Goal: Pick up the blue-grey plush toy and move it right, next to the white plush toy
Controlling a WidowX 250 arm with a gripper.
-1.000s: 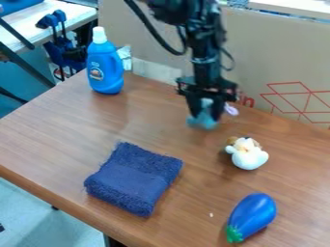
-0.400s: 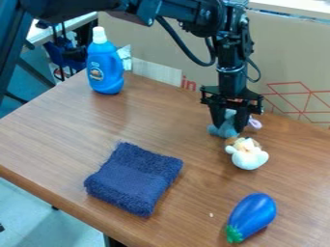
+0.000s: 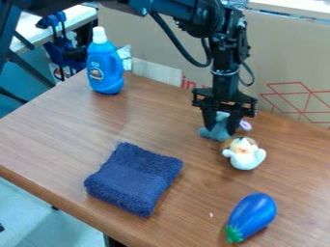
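Just behind the small white-and-brown plush toy (image 3: 245,155), the black two-finger gripper (image 3: 221,129) has its fingers closed around a light-blue plush toy with a pinkish-purple part (image 3: 215,131).

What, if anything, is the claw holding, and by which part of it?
The claw holds the teal toy around its upper part; which body part that is cannot be told.
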